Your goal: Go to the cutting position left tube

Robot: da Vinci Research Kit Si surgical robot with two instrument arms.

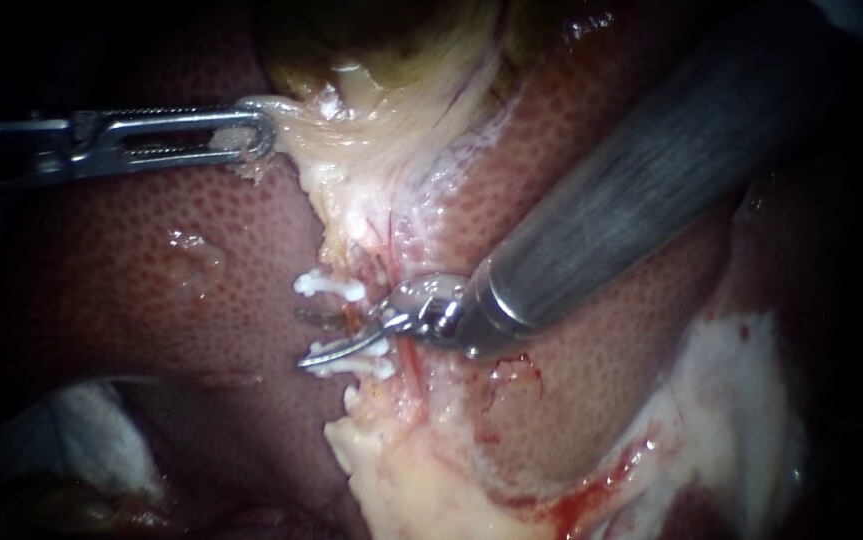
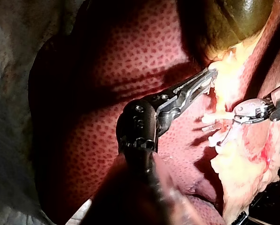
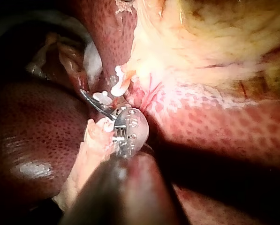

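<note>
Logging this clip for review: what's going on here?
The left instrument, jaws shut on pale tissue at the edge of the gallbladder, holds it stretched over the liver. The right instrument has its curved tip at the tube, between the white clips. The tube looks uncut.
</note>
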